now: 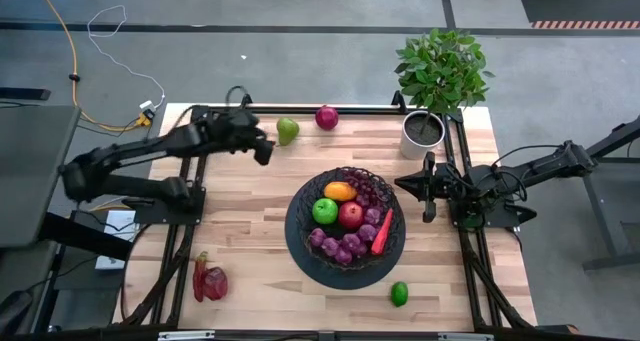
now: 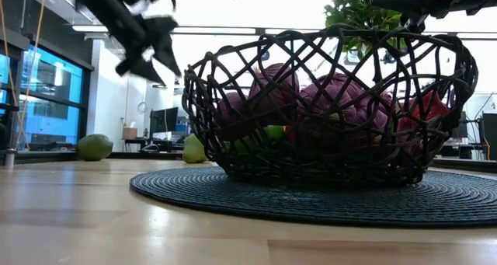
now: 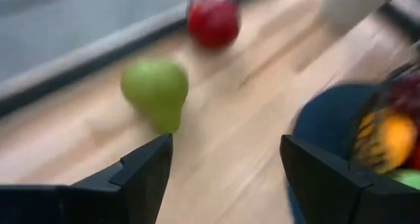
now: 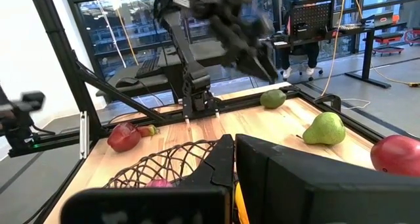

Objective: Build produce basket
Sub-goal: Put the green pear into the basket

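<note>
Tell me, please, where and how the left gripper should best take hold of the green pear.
Grip the green pear across its wide belly, coming down from above. It seems to lie on its side, so the narrow neck would likely slip. The open left gripper already hovers beside it.

No legible text, labels, brand marks, numbers or signs were found in any of the four views. The only printed pattern noted was a red-and-white hazard stripe point(image 1: 585, 24) on the floor at the upper right of the high view; it carried no characters. Monitor screens point(image 2: 164, 120) in the room at left of the low view were too small to read.
</note>
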You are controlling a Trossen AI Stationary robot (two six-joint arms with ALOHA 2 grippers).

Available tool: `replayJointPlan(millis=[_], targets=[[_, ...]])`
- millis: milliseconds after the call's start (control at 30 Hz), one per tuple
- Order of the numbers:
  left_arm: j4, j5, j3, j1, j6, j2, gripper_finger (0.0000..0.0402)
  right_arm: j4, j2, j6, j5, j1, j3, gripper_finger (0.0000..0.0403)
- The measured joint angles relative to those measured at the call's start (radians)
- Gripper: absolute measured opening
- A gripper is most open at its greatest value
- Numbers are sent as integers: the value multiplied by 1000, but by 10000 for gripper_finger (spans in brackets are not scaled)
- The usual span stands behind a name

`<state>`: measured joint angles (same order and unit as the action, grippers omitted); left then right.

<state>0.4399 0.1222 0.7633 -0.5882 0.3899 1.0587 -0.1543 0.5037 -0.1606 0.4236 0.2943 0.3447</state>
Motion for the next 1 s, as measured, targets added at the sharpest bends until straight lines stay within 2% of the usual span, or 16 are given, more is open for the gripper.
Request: replayJointPlan(millis=[167, 400, 667, 1000], targets=[[6, -70, 6, -72, -15, 195, 268, 0, 0, -15, 1, 0, 0, 0], [-3, -17, 6, -87, -61, 365, 262, 2, 0, -67, 1, 0, 0, 0], [-156, 17, 7, -87, -44, 476, 233, 8, 0, -110, 1, 0, 0, 0], [-216, 20, 7, -87, -69, 589, 201, 8, 0, -131, 15, 0, 0, 0]])
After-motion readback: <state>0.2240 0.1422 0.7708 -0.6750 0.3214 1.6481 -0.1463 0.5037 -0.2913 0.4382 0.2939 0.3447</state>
